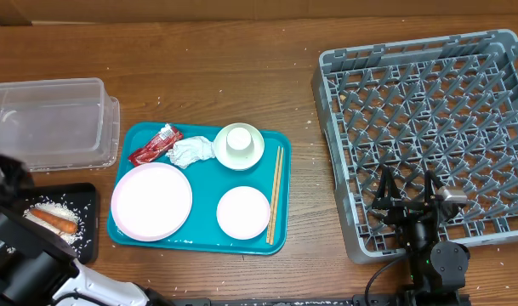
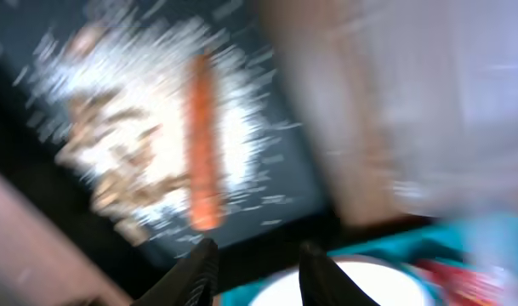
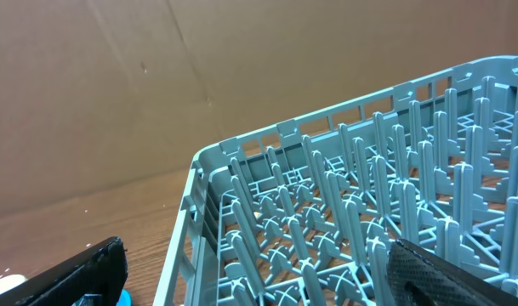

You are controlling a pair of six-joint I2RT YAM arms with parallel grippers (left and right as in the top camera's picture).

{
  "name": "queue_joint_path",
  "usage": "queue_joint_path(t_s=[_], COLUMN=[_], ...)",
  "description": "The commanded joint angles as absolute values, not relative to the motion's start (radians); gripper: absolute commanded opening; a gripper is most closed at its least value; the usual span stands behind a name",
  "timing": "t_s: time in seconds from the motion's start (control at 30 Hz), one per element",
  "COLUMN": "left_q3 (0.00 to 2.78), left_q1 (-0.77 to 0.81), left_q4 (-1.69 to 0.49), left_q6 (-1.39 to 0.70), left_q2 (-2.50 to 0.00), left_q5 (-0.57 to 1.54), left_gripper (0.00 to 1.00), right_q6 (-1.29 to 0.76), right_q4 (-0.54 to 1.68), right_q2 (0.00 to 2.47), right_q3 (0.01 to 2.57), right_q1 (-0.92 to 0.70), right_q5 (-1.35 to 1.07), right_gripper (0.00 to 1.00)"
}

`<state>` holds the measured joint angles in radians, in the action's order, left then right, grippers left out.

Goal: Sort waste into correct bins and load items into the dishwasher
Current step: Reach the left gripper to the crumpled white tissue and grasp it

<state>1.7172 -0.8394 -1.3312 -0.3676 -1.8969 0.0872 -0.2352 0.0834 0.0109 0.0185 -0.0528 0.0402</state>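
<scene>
In the blurred left wrist view, an orange carrot (image 2: pixel 203 144) lies on white rice scraps (image 2: pixel 131 127) in the flat black tray (image 2: pixel 301 178). My left gripper (image 2: pixel 257 265) is moving fast well above that tray's edge, open with nothing between its fingers. Overhead, the carrot (image 1: pixel 54 221) and rice sit in the black tray (image 1: pixel 87 223), partly under my left arm (image 1: pixel 16 255). The teal tray holds a red wrapper (image 1: pixel 154 144), a tissue (image 1: pixel 190 151), a cup (image 1: pixel 239 140), a pink plate (image 1: pixel 151 201), a white bowl (image 1: pixel 243 212) and chopsticks (image 1: pixel 276 194). My right gripper (image 1: pixel 407 194) (image 3: pixel 259 280) is open over the grey rack's (image 1: pixel 429 110) near-left corner.
The clear plastic tub (image 1: pixel 50 119) stands at the back left, beside the teal serving tray (image 1: pixel 203 240). Rice grains are scattered on the wooden table. The rack's upright pegs (image 3: pixel 352 212) fill the lower right of the right wrist view.
</scene>
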Motion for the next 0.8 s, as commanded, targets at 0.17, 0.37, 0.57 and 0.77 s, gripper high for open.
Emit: queue_joint_path(t_s=[0.17, 0.37, 0.57, 0.77], left_q3=[1.824, 1.819, 1.819, 1.82], left_q1=[-0.518, -0.154, 0.057, 0.095], left_q4=[-1.324, -1.243, -1.163, -1.216], left_q6=[-0.321, -0.197, -0.166, -0.043], left_q2=[-1.714, -1.79, -1.936, -2.085], left_q5=[0.313, 0.228, -0.187, -0.062], left_gripper=[0.92, 0.97, 0.78, 0.68], right_q6=[-0.236, -0.236, -0.236, -0.236], right_q4=[0.08, 0.08, 0.08, 0.08], right_q2=[0.003, 0.003, 0.003, 0.003], right_q3=[0.008, 0.008, 0.008, 0.008], right_q1=[-0.05, -0.05, -0.05, -0.05], right_q5=[0.039, 0.039, 0.039, 0.039], right_gripper=[1.0, 1.0, 1.0, 1.0])
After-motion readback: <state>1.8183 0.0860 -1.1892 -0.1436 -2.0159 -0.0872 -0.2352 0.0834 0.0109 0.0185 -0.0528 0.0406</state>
